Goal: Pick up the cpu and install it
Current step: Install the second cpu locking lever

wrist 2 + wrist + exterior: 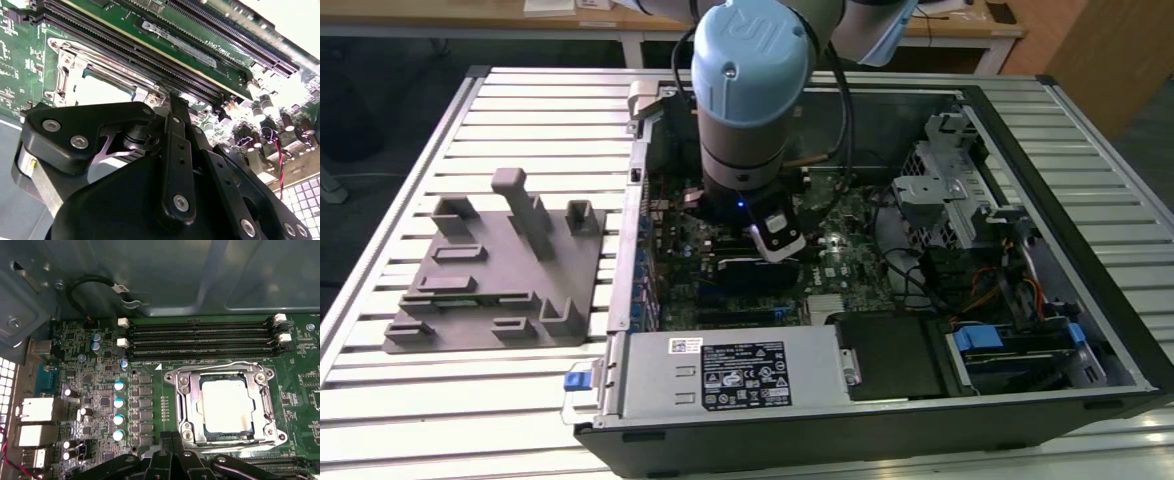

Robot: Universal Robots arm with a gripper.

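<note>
You're looking at the install step nearly done, I'd say: the cpu (224, 404) is lying flat inside the open socket frame (186, 405), at about 3 o'clock from the capacitors (118, 410) in the first wrist view. The gripper (167, 100) is hovering just over the board (834, 262) beside the socket, and its fingers (175, 150) are reading as pressed together with nothing between them. You're probably wanting a seating check before anything touches that frame.
</note>
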